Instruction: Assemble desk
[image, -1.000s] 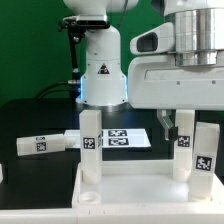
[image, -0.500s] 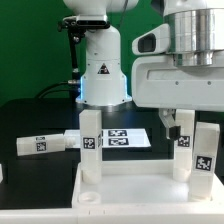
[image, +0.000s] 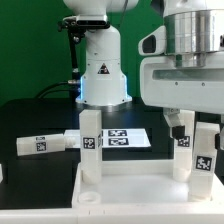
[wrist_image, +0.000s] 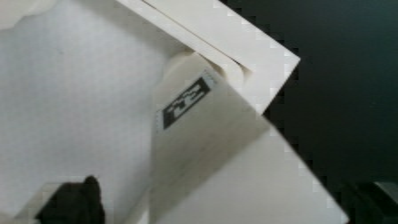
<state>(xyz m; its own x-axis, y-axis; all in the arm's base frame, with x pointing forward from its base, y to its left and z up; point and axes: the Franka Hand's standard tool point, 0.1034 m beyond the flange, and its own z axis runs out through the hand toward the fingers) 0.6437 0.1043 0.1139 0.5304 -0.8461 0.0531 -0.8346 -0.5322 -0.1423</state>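
White leg (image: 183, 150) at risk near spread jaws
The gripper (image: 196, 122) hung open over the tabletop (image: 130, 190) at the exterior view's right, a finger (image: 174, 122) close beside the standing leg; a sideways move could knock it askew in its socket.

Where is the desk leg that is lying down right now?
The loose leg lies on the black table at the exterior view's left, beside the upright leg on the tabletop's left end.
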